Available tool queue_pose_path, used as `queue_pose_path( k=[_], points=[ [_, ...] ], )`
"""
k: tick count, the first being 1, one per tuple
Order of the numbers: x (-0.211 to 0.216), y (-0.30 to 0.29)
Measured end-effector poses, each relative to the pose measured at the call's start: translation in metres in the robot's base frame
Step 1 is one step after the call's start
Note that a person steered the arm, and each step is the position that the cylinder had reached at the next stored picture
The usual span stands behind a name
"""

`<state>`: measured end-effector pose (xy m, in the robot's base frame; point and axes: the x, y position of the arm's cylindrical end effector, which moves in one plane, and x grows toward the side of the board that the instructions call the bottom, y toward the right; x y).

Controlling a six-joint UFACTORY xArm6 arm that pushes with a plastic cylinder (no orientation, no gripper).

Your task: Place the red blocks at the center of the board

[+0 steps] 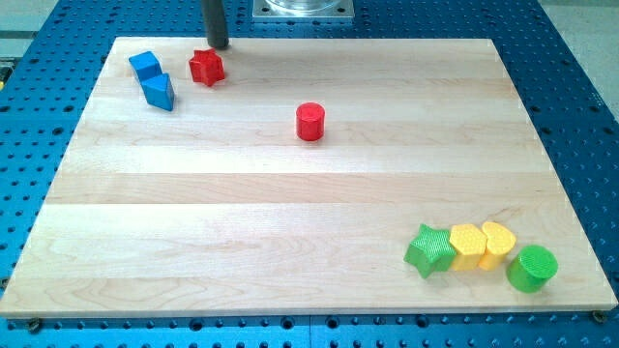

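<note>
A red star block (206, 68) lies near the view's top left of the wooden board (290, 213). A red cylinder (309, 122) stands right of it, above the board's middle. My tip (219, 45) is at the board's top edge, just above and slightly right of the red star, close to it; I cannot tell if it touches.
A blue cube (145, 66) and a blue triangular block (160, 91) sit left of the red star. At the view's bottom right are a green star (430, 250), two yellow blocks (467, 246) (497, 243) and a green cylinder (532, 269). A metal mount (303, 10) is at the top.
</note>
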<state>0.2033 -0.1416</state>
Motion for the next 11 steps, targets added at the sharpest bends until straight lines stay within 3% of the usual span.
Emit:
queue_pose_path(
  k=[2,3,4,5,6,7,8,9,10,11],
  points=[
    [0.072,0.021],
    [0.039,0.011],
    [0.045,-0.007],
    [0.109,0.012],
    [0.146,0.045],
    [0.107,-0.019],
    [0.186,-0.037],
    [0.238,0.000],
    [0.247,0.069],
    [0.245,-0.043]
  ],
)
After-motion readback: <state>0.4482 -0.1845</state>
